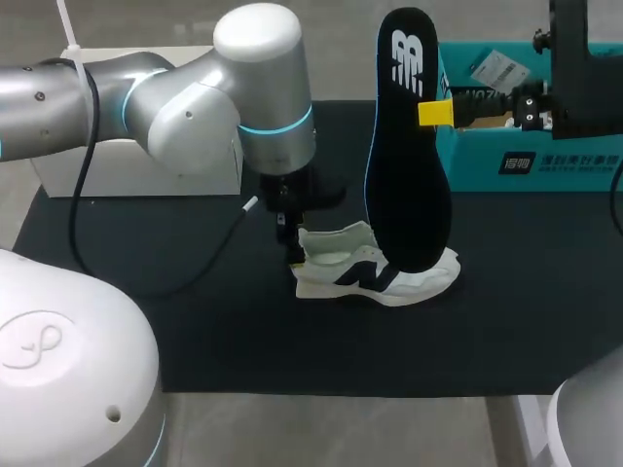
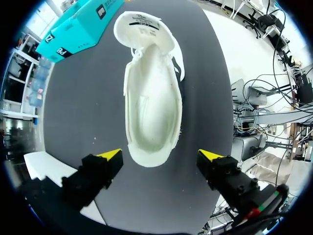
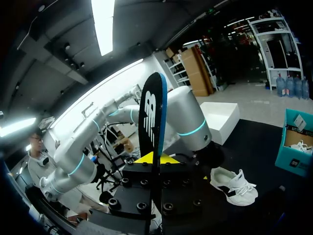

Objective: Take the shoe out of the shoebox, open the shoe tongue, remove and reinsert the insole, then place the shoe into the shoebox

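The black insole (image 1: 409, 165) is out of the shoe and held upright above the desk (image 1: 195, 331). Its lower end hangs in front of the shoe's middle. The right jaws are clamped on it, with one yellow tip (image 1: 435, 112) pressed to its printed face. In the right wrist view the insole shows its printed face at a slant between the two fingers.

The white sneaker (image 1: 336, 263), with a dark mark on its side, stands on its sole near the middle of the desk. Its toe points toward the right edge and its heel toward the left. From the left wrist view the inside is bare and pale. The tongue (image 2: 142, 29) is folded forward over the toe.

The left arm (image 1: 195, 97) comes in over the far-left part of the desk and hangs over the sneaker's heel. The left jaws are spread wide apart. The heel lies between the yellow tips (image 2: 110, 154), and neither tip touches it.

The teal shoebox (image 1: 545, 161) sits open at the far right corner, well apart from the sneaker. Something white lies inside it, too small to make out. A white lid (image 1: 146, 165) rests at the far left, behind the left arm.
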Controlling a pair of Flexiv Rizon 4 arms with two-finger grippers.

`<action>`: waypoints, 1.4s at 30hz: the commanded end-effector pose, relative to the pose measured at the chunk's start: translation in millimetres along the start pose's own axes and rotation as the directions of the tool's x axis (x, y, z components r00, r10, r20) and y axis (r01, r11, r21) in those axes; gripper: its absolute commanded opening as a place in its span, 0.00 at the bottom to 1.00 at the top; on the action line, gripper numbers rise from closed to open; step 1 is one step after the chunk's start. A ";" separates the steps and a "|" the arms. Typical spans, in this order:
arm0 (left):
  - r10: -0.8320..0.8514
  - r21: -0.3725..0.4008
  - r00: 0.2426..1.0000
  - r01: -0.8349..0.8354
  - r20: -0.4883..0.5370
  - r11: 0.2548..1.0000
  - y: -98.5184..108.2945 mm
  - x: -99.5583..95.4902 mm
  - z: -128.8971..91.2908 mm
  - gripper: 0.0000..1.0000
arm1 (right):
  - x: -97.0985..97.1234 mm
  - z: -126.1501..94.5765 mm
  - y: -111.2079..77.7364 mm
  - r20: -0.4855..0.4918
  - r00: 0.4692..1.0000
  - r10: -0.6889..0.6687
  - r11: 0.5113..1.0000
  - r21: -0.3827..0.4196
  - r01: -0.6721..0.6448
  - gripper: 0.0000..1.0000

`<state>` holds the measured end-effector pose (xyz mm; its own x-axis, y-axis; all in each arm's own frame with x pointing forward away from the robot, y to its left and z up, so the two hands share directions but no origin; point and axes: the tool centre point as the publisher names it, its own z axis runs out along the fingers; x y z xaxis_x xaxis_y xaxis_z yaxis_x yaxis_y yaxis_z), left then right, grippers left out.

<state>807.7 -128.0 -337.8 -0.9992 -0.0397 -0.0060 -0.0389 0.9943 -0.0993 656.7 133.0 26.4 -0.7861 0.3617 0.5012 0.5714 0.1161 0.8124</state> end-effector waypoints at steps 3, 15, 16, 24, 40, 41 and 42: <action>-0.003 -0.002 1.000 0.003 0.004 1.000 -0.7 -1.1 0.0 1.00 | -1.4 4.5 1.8 0.000 1.000 0.001 1.000 0.002 -0.001 0.00; 0.014 0.023 1.000 -0.014 0.005 1.000 -8.5 -8.1 -0.8 1.00 | -1.4 4.5 1.8 0.000 1.000 0.001 1.000 0.002 -0.001 0.00; 0.015 0.031 1.000 -0.016 0.011 0.999 -11.7 -10.3 -1.6 1.00 | -1.4 4.5 1.8 0.000 1.000 0.001 1.000 0.002 -0.001 0.00; 0.062 0.061 0.998 -0.063 0.019 0.996 -44.5 -36.1 4.0 1.00 | -1.4 4.5 1.8 0.000 1.000 0.001 1.000 0.002 -0.001 0.00; 0.107 0.148 0.994 -0.108 0.012 0.983 -101.6 -58.4 38.0 0.53 | -1.4 4.5 1.8 0.000 1.000 0.001 1.000 0.002 -0.001 0.00; 0.108 0.151 0.994 -0.108 0.012 0.983 -103.1 -58.1 40.3 0.49 | -1.4 4.5 1.8 0.000 1.000 0.001 1.000 0.002 -0.001 0.00; 0.103 0.161 0.995 -0.104 0.013 0.981 -103.7 -58.3 42.5 0.48 | -1.4 4.5 1.8 0.000 1.000 0.001 1.000 0.002 -0.001 0.00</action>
<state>865.4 -228.1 -356.3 -0.9975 0.0621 -0.0345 0.0687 0.9671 -0.2451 656.8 132.9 26.4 -0.7861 0.3616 0.5012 0.5715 0.1164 0.8123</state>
